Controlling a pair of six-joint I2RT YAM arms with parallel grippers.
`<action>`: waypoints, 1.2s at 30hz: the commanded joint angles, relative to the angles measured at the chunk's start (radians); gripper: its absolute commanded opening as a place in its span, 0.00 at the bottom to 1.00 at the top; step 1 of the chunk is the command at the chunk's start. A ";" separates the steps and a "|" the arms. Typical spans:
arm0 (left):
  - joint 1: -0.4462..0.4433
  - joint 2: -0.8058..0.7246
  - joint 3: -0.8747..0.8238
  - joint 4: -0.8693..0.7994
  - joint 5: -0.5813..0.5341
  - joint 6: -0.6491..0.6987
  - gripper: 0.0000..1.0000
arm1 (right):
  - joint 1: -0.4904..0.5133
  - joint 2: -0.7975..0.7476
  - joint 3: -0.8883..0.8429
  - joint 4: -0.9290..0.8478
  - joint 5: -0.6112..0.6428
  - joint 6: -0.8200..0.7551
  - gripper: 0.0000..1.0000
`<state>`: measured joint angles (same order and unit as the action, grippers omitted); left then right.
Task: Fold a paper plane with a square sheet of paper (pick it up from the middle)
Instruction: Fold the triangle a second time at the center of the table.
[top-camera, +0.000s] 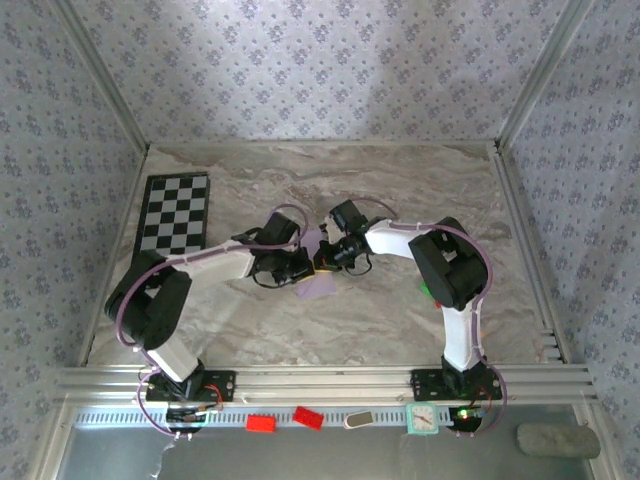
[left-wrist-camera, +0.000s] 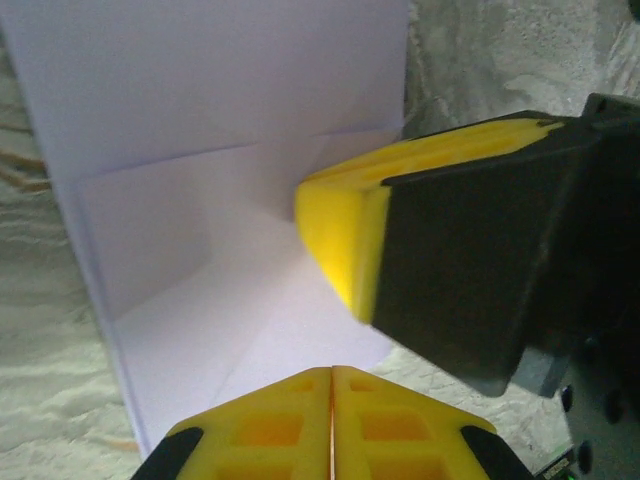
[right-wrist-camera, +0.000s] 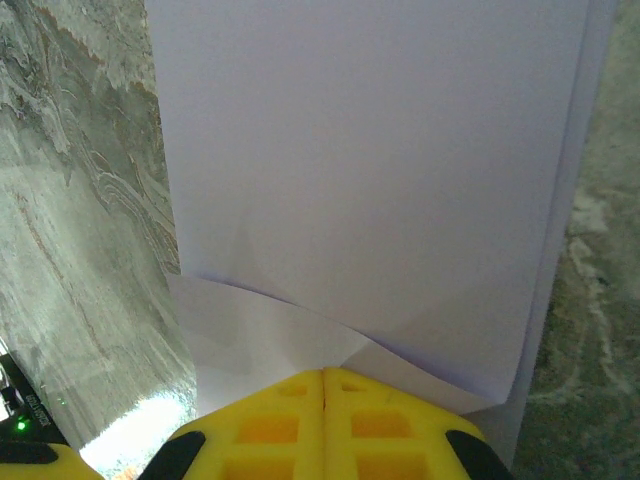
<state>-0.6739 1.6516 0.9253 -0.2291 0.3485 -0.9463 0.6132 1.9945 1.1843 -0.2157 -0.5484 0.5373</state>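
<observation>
While both sit closed, L gripper (left-wrist-camera: 331, 374) & R gripper (right-wrist-camera: 322, 374) press tips on the folded lilac paper (top-camera: 318, 286), which lies flat right of the checkerboard (top-camera: 175, 214), well apart from it.

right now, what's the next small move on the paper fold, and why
Probably slide the left gripper, jaws shut, along the diagonal crease to flatten it. The thin pale lilac square sheet of paper is only partly folded, its flap edge curving, and that yellow tip sits by the crease. The right gripper, also shut, sits over the sheet's edge.
</observation>
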 joint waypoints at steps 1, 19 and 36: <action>0.007 0.058 0.024 -0.005 0.032 0.032 0.05 | -0.002 0.055 0.000 -0.076 0.054 -0.007 0.00; 0.005 0.045 -0.154 -0.050 0.041 0.009 0.01 | -0.012 0.091 -0.001 -0.110 0.097 -0.009 0.00; 0.035 -0.190 -0.104 -0.149 0.013 0.010 0.16 | -0.017 0.018 0.048 -0.049 -0.023 0.024 0.02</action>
<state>-0.6601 1.5185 0.7380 -0.3496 0.3874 -0.9440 0.5980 2.0205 1.2140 -0.2363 -0.6060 0.5407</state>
